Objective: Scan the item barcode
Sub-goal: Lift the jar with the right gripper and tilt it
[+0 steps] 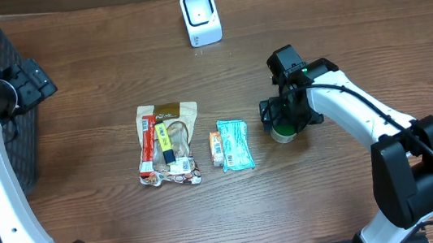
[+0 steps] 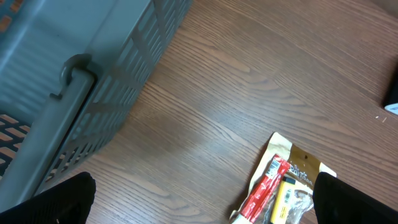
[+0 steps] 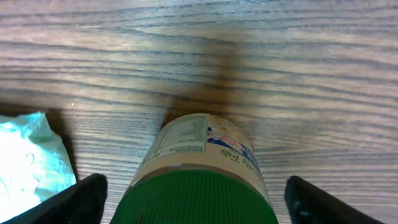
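Counter [image 1: 335, 10]: brown wood-grain, smooth, faint sheen. Jar [image 3: 217, 149]: lid [image 3: 193, 199] green plastic, finely ribbed; label [image 3: 183, 137] printed paper, matt. Basket [image 2: 93, 62]: grey-blue moulded plastic, slatted, matt. Packet [image 1: 235, 145]: teal film, crinkled, glossy. Pouch [image 1: 168, 143]: tan kraft-look paper, clear glossy window. Scanner [image 1: 200, 17]: white plastic, smooth, glossy.

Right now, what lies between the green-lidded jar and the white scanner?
Nothing. In the overhead view, only bare table separates the jar from the scanner.
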`<state>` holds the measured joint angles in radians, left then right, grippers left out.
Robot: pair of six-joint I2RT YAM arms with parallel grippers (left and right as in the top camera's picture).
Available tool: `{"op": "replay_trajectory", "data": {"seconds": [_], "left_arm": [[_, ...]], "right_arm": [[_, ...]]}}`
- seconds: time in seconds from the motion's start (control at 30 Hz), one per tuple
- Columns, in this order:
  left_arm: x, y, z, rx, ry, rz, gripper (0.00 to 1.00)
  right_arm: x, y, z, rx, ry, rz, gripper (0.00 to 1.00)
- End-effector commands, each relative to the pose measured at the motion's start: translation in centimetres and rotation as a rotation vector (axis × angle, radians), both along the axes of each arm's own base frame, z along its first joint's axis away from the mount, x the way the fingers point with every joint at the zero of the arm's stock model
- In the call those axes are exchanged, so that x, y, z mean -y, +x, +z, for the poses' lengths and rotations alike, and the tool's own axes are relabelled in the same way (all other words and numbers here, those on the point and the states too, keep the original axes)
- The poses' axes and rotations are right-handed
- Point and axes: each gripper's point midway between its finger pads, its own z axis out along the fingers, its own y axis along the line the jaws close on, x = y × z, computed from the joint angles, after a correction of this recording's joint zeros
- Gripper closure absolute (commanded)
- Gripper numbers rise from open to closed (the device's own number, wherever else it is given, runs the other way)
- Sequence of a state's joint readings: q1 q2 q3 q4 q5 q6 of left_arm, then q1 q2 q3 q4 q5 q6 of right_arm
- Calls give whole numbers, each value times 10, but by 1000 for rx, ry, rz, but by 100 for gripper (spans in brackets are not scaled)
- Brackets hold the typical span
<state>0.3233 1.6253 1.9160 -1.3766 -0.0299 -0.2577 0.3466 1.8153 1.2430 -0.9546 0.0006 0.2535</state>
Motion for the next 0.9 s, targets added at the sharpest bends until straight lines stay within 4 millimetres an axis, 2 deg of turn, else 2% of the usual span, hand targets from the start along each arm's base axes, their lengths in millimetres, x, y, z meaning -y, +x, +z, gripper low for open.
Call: {"op": "replay_trajectory", "data": {"seconds": [0.0,0.5,0.67,0.87], "left_arm": [[0,0,8,21,7,-7,0],[0,0,8,21,7,-7,0],[0,0,8,21,7,-7,0],[0,0,8,21,7,-7,0]], "right_arm": [[3,-3,-4,-2,-10,-8,11],[7,-3,-15,17,-27,-11,15],[8,-7,-25,20,-26,-11,16],[10,-12,-33,14,-28,-11,21]]}}
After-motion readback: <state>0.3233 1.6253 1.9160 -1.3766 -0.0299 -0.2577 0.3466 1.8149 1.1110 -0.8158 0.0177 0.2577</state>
